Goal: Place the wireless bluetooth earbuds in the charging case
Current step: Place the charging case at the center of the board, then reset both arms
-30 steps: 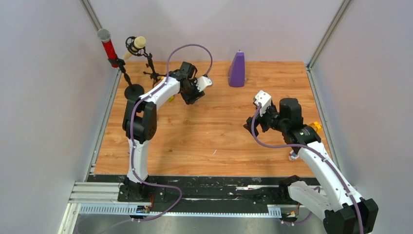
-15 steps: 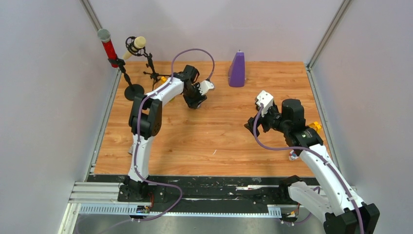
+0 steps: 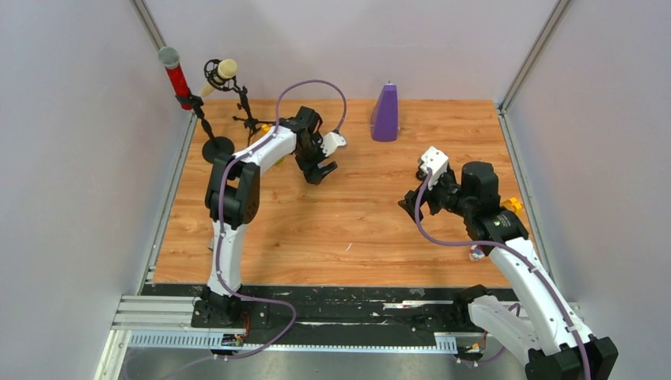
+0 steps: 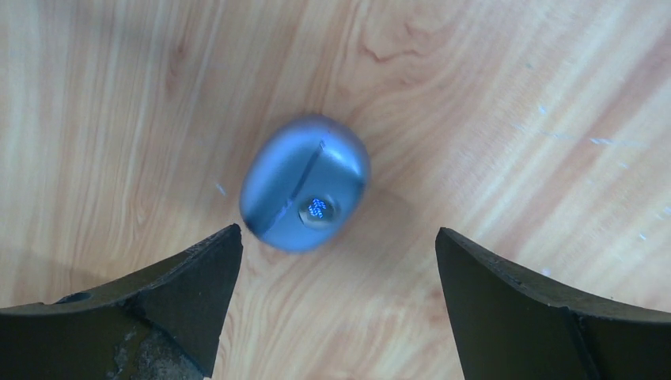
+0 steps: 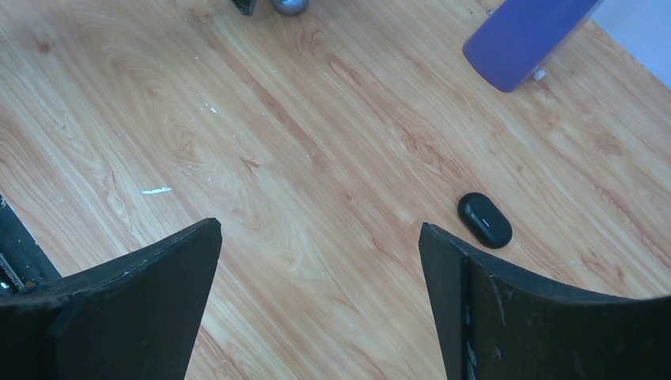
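Note:
A closed blue-grey oval charging case (image 4: 305, 182) with a small blue light on its front lies on the wood. My left gripper (image 4: 338, 231) hangs open right over it, touching nothing; it sits at the back of the table in the top view (image 3: 319, 172). A second, black oval case (image 5: 484, 220), also closed, lies just beyond my right finger. My right gripper (image 5: 320, 225) is open and empty, at mid right in the top view (image 3: 413, 204). The earbuds are out of view.
A purple wedge-shaped object (image 3: 385, 113) stands at the back centre, also in the right wrist view (image 5: 526, 36). Two microphones on stands (image 3: 176, 75) occupy the back left corner. Grey walls enclose the wooden tabletop (image 3: 348, 229) on three sides.
My left gripper has spread its fingers wide and released the blue-grey case onto the wood. The right arm has drifted slightly to the right.

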Controlling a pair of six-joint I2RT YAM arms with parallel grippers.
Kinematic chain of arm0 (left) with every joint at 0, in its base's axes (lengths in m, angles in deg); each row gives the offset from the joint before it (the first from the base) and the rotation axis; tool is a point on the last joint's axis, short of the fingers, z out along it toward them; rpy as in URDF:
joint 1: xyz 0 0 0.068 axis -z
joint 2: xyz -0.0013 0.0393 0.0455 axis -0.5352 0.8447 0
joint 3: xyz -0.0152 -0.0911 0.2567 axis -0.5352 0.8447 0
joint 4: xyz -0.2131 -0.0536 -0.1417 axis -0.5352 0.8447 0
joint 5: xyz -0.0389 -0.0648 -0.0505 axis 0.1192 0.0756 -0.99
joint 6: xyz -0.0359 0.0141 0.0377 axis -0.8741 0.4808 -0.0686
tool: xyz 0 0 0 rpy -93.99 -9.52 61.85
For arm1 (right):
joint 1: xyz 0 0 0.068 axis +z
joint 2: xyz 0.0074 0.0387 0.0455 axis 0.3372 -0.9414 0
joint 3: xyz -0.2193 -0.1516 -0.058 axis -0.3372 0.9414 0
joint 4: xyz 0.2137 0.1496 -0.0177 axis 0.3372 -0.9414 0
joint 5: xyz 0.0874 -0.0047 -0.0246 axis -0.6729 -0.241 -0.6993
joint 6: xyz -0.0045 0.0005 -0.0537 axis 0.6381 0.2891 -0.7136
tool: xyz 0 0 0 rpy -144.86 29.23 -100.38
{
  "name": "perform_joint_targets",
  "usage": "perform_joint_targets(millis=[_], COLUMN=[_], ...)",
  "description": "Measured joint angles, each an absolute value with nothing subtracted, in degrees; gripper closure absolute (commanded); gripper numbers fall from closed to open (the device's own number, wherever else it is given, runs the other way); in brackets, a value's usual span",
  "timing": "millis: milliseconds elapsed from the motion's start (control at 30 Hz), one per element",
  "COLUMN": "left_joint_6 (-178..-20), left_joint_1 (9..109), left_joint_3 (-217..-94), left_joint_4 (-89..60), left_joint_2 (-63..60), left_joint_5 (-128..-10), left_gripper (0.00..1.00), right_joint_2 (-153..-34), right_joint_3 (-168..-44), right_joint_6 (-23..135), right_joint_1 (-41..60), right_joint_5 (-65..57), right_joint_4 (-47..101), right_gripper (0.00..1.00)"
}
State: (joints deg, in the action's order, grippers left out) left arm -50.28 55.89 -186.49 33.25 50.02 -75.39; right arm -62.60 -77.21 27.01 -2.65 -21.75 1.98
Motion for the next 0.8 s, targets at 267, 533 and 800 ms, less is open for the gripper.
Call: perform_joint_targets(millis=[267,533,800], left_joint_6=[-54.15,-61.82,-67.84], left_joint_1=[55.82,53.42,50.25], left_joint_3=[-177.38,-158.71,-142.12], left_joint_4=[36.0,31.43,31.43], left_joint_2=[27.07,-18.11,-53.27], left_joint_5=[-75.41,-75.47,-60.52], left_gripper=[0.0,0.0,0.0], right_joint_2=[-57.81,-45.37,-30.71], right_joint_3=[-79.35,-81.62,-80.64], right_joint_6=[27.91,32.52,35.84], right_joint_1=[-2.91,-2.91,-4.35], right_joint_5=[-20.68,-10.69,-4.81], right_joint_4=[-0.03,-1.04,0.23], right_gripper=[0.0,0.0,0.0])
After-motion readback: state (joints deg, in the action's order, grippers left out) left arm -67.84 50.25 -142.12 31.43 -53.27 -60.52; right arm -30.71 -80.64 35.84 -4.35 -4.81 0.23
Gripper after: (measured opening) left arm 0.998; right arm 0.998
